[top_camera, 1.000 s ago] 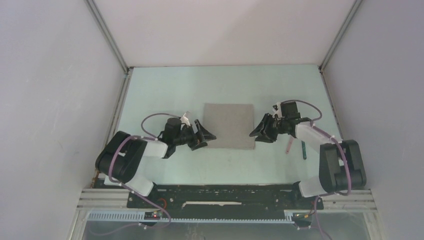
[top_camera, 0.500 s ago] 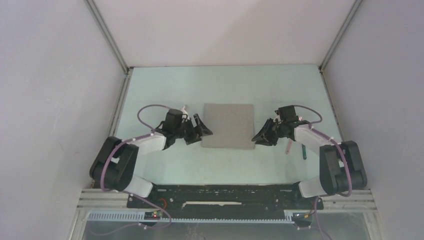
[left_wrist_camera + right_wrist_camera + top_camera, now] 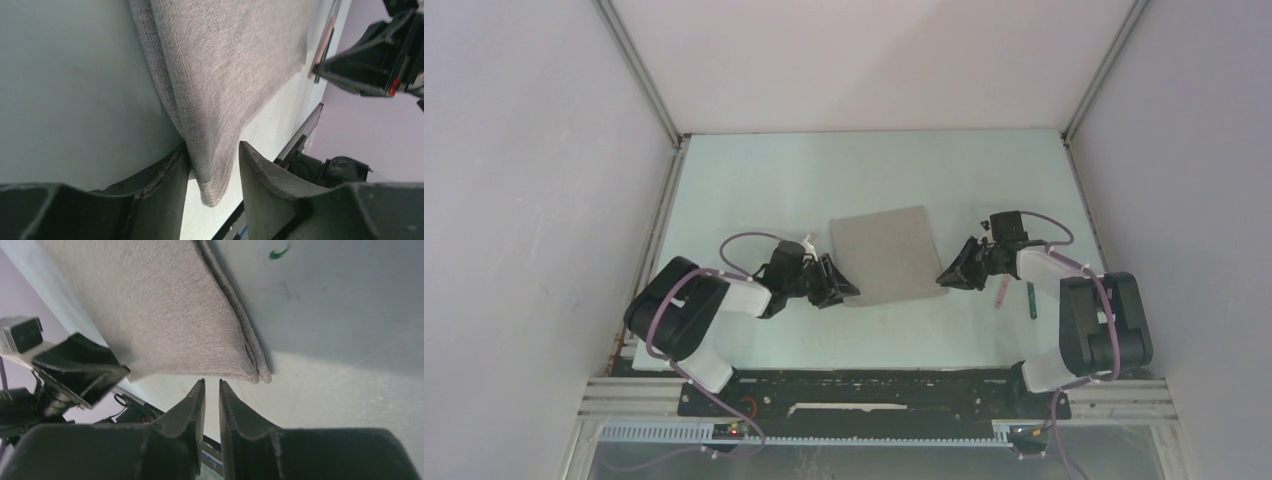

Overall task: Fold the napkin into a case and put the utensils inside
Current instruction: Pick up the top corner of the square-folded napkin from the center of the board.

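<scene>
The taupe-grey napkin lies flat and slightly skewed on the pale table. My left gripper is at its near left corner. In the left wrist view that corner hangs between the parted jaws of the left gripper, touching only the left finger. My right gripper is at the near right corner. In the right wrist view the right gripper has its jaws almost together, tips at the napkin's edge, no cloth in the slit. The utensils, a pink handle and a teal handle, lie right of it.
Pale walls enclose the table on three sides, with metal rails along the left and right edges. A small green mark is on the table right of the napkin. The black base rail runs along the near edge.
The napkin has turned from square to skewed. The left gripper dropped back to the near left corner and its jaws narrowed around it. The right gripper's jaws closed to a slit.
</scene>
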{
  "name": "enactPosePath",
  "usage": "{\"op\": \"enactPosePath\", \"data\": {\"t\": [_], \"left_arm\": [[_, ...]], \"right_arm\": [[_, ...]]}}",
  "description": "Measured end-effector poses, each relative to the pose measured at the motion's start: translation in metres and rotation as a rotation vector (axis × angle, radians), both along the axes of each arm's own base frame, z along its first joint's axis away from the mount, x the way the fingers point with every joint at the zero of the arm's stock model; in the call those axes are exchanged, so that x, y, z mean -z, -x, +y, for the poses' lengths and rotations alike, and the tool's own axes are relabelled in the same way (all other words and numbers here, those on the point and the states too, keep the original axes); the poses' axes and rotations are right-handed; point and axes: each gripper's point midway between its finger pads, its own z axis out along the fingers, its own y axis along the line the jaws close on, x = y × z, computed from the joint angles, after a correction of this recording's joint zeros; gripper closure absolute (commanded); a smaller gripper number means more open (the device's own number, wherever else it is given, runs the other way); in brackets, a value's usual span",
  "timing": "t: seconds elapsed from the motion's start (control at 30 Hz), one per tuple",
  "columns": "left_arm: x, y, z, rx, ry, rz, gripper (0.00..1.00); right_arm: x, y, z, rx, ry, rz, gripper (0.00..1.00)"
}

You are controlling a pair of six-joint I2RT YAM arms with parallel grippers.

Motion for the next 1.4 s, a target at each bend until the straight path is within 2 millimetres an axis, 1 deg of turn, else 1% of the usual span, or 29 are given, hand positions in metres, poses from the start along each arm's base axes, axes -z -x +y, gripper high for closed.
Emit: {"op": "enactPosePath", "data": {"t": [0.07, 0.13, 0.2, 0.27, 0.37, 0.47, 0.57, 0.67, 0.73, 0.8, 0.83, 0.9, 0.97, 1.1, 1.23, 1.4], "left_arm": [[0.0, 0.012, -0.009, 0.023, 0.013, 0.014, 0.51], [0.0, 0.022, -0.017, 0.038, 0.025, 0.029, 0.47], [-0.002, 0.028, -0.024, 0.044, 0.037, 0.04, 0.44], [-0.004, 0.033, -0.03, 0.05, 0.048, 0.049, 0.4], [-0.007, 0.038, -0.031, 0.052, 0.061, 0.053, 0.34], [-0.01, 0.042, -0.029, 0.05, 0.065, 0.05, 0.34], [-0.009, 0.044, -0.027, 0.051, 0.063, 0.052, 0.35], [-0.008, 0.045, -0.026, 0.05, 0.063, 0.052, 0.33], [-0.008, 0.045, -0.026, 0.051, 0.063, 0.052, 0.3], [-0.01, 0.045, -0.026, 0.051, 0.065, 0.049, 0.27], [-0.011, 0.045, -0.026, 0.051, 0.067, 0.043, 0.25], [-0.012, 0.045, -0.025, 0.049, 0.064, 0.041, 0.24], [-0.013, 0.047, -0.021, 0.046, 0.056, 0.04, 0.23], [-0.016, 0.047, -0.013, 0.04, 0.02, 0.02, 0.22], [-0.02, 0.048, -0.007, 0.038, -0.017, -0.005, 0.22], [-0.022, 0.046, -0.001, 0.035, -0.053, -0.027, 0.22]], "right_arm": [[0.001, -0.002, -0.009, 0.015, 0.01, -0.003, 0.74], [0.002, -0.004, -0.016, 0.028, 0.017, -0.006, 0.72], [0.003, -0.007, -0.025, 0.046, 0.021, -0.009, 0.68], [0.003, -0.01, -0.035, 0.067, 0.024, -0.013, 0.65], [0.004, -0.013, -0.046, 0.084, 0.033, -0.024, 0.65], [0.009, -0.014, -0.053, 0.089, 0.033, -0.02, 0.65], [0.016, -0.011, -0.053, 0.072, 0.02, 0.004, 0.62], [0.024, -0.008, -0.052, 0.057, 0.017, 0.03, 0.61], [0.024, -0.009, -0.052, 0.049, 0.015, 0.03, 0.63], [0.021, -0.013, -0.051, 0.042, 0.007, 0.02, 0.68], [0.02, -0.015, -0.05, 0.039, 0.004, 0.015, 0.69], [0.019, -0.018, -0.05, 0.033, 0.001, 0.004, 0.66], [0.018, -0.019, -0.049, 0.029, 0.0, 0.001, 0.66], [0.021, -0.017, -0.046, 0.013, -0.001, 0.008, 0.67], [0.024, -0.016, -0.044, 0.005, -0.004, 0.017, 0.72], [0.022, -0.018, -0.043, -0.001, -0.006, 0.009, 0.71]]}}
